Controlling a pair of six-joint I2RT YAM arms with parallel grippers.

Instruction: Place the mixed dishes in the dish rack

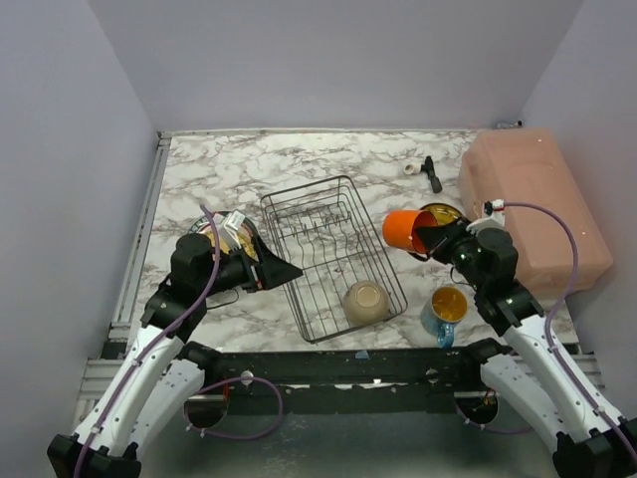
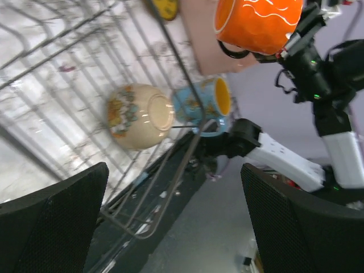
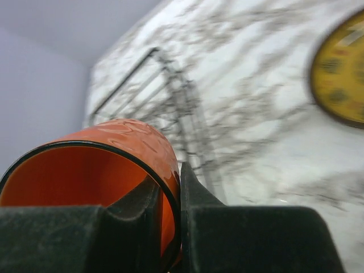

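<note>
The black wire dish rack [image 1: 320, 239] stands mid-table with the white bowl [image 1: 365, 301] upside down in the near right corner. My right gripper [image 1: 430, 236] is shut on the rim of the orange mug [image 1: 406, 229], one finger inside and one outside [image 3: 170, 193], and holds it in the air just right of the rack. The blue mug [image 1: 445, 311] stands on the table right of the bowl. The small yellow plate [image 1: 445, 212] lies partly hidden behind the right gripper. My left gripper [image 1: 284, 271] is open and empty at the rack's left edge. Stacked plates [image 1: 224, 234] lie under the left arm.
The large pink box [image 1: 532, 204] fills the right side of the table. A small black tool [image 1: 431, 172] lies at the back next to it. A grey wall rail runs along the table's left edge [image 1: 139, 239].
</note>
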